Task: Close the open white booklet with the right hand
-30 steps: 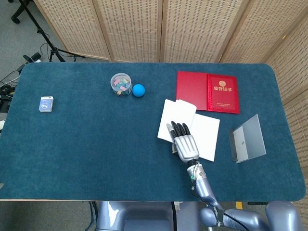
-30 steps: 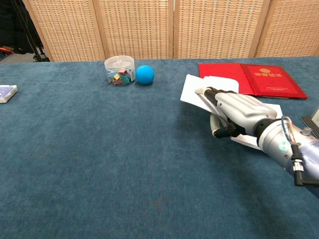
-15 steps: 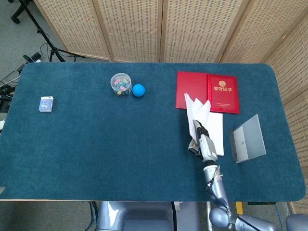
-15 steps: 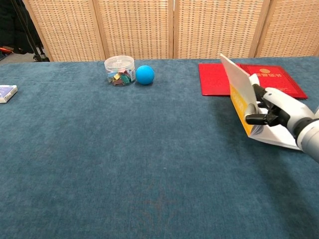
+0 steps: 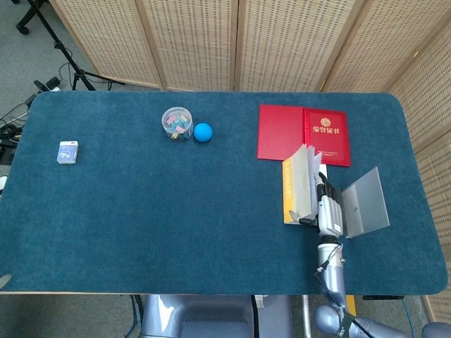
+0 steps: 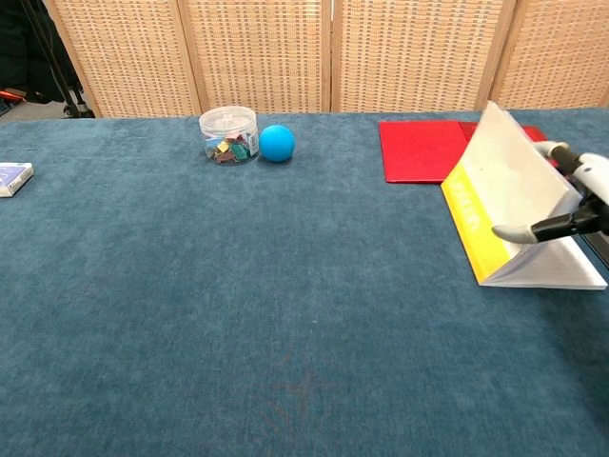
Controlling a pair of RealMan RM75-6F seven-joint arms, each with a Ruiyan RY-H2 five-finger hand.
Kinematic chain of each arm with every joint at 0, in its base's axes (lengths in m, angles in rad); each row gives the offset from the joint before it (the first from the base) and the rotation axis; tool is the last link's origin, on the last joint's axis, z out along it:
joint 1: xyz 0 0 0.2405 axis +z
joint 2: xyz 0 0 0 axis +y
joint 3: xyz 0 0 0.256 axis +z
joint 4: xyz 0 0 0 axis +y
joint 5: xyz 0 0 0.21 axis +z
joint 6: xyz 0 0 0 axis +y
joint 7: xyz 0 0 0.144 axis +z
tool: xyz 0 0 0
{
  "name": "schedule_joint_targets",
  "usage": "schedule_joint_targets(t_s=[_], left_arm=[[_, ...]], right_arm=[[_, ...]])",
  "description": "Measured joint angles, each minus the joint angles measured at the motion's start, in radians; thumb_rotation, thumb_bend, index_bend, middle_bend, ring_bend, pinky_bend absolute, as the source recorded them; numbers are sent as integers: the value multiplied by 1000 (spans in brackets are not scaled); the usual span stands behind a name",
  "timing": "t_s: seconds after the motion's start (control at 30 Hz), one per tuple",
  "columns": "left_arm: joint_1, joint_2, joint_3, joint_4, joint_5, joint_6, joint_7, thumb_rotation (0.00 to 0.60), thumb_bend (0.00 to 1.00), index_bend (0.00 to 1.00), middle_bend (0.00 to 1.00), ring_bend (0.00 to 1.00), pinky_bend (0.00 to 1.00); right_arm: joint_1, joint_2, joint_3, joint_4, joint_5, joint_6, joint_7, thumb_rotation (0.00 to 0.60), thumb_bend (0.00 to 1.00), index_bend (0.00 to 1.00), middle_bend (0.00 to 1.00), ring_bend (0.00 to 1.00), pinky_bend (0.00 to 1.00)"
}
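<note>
White booklet [image 6: 519, 205] stands half-folded on the blue desk [image 5: 141, 204], its raised cover tilted, a yellow band along the lower edge, just in front of the red certificate folder [image 5: 303, 134]. Right hand [image 5: 328, 204] holds the cover, thumb on its face, fingers behind. Only the head view shows the grey folder [image 5: 363, 203] alongside.

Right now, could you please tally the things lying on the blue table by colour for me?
Red: 1, the certificate folder.
Blue: 2, the ball and the small box.
White and yellow: 1, the booklet, half folded over, touched by the right robot hand.
Clear: 1, the jar of coloured bits.
Grey: 1, the folded stand.
Total: 6.
</note>
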Motion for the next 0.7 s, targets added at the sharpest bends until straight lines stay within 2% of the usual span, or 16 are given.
schedule_joint_targets(t_s=[0.23,0.37,0.5,0.7], left_arm=[[4,-4,3,4,14,15,0,600,0,0,0,0,0],[6,-5,4,6,20,22,-1,600,0,0,0,0,0],[8,-7,8,8,28,27,1,600,0,0,0,0,0],[14,-10,8,14,30,42,-2,600,0,0,0,0,0]], right_arm=[[-4,-25,-3,95,-139,237,-187,600,0,0,0,0,0],[-10,-1,-11,87,-244,353,-276,600,0,0,0,0,0],[-25,59,-40,-8,-310,387,-322,600,0,0,0,0,0],[-64,248,-139,-216,-462,408,-411,600,0,0,0,0,0]])
